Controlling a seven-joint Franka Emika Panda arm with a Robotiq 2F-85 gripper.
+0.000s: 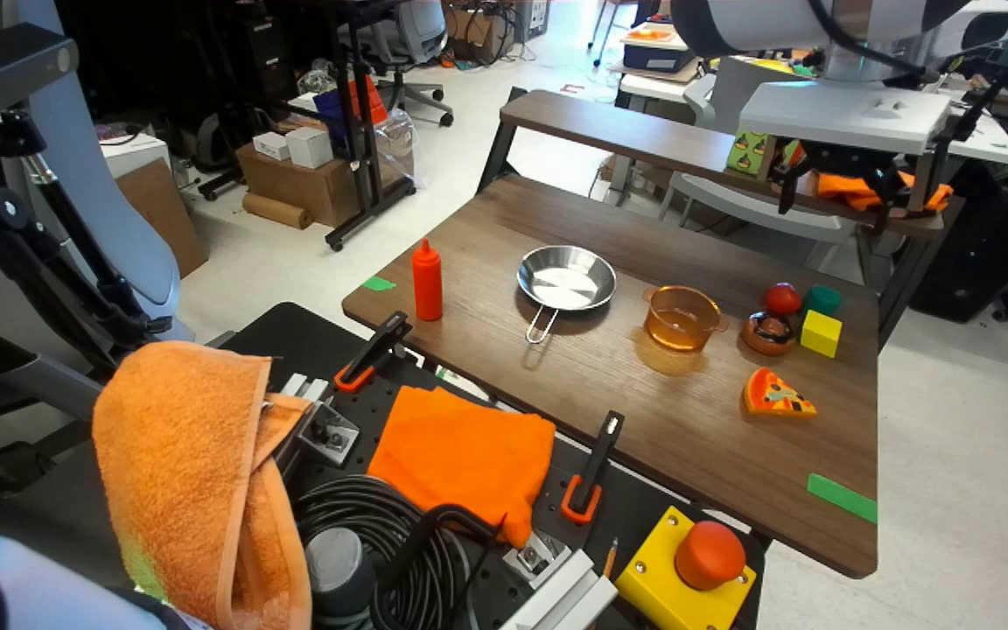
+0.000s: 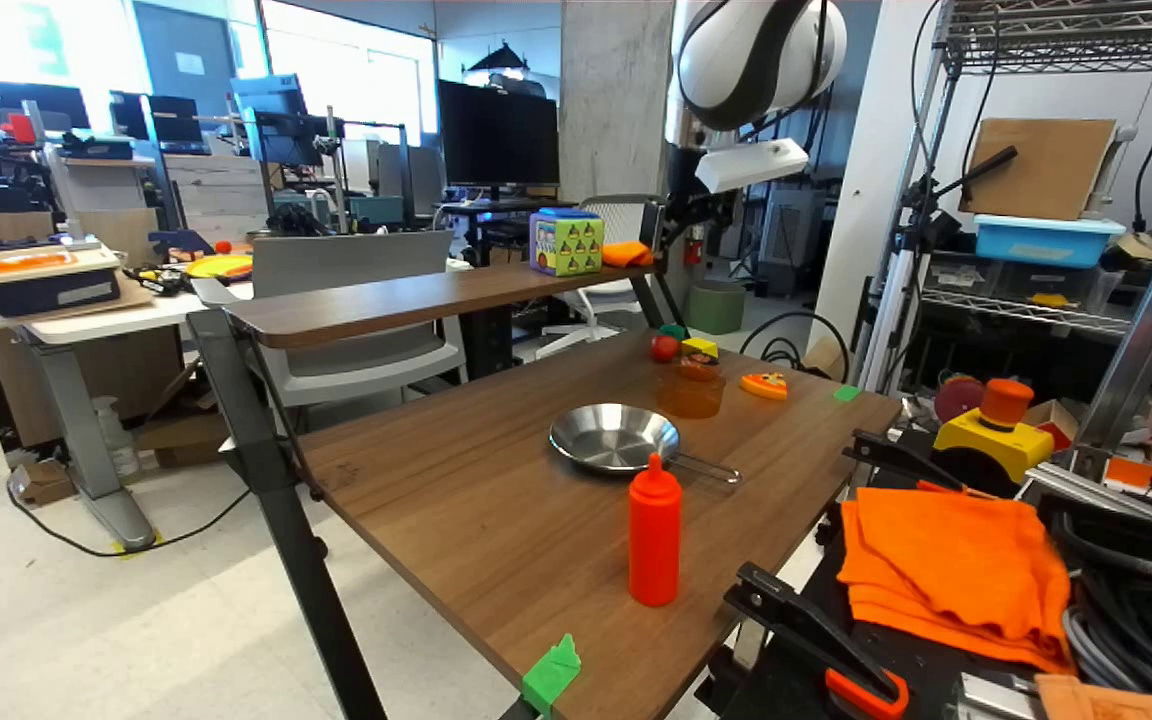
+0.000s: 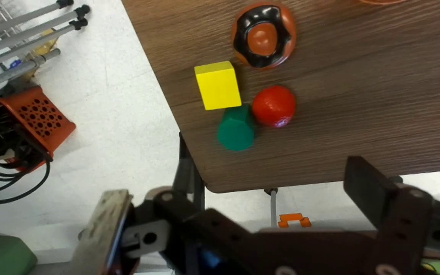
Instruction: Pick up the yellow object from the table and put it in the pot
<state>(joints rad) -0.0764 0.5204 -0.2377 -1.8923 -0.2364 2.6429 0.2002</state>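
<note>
The block (image 3: 220, 88) is yellow; the pot (image 1: 677, 337) is amber. The bench (image 1: 644, 402) is brown with a wood-grain pattern. The wedge (image 1: 773, 396) is orange with dark spots; the bottle (image 1: 428, 284) is red.

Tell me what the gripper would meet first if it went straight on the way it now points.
Probably the green block, which appears roughly beneath the downward-pointing gripper. Depth is unclear, though: the raised shelf looks close to that line and could come first.

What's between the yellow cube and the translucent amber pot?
A round, black-ringed, orange-brown piece lies between the yellow cube and amber pot in an exterior view.
</note>
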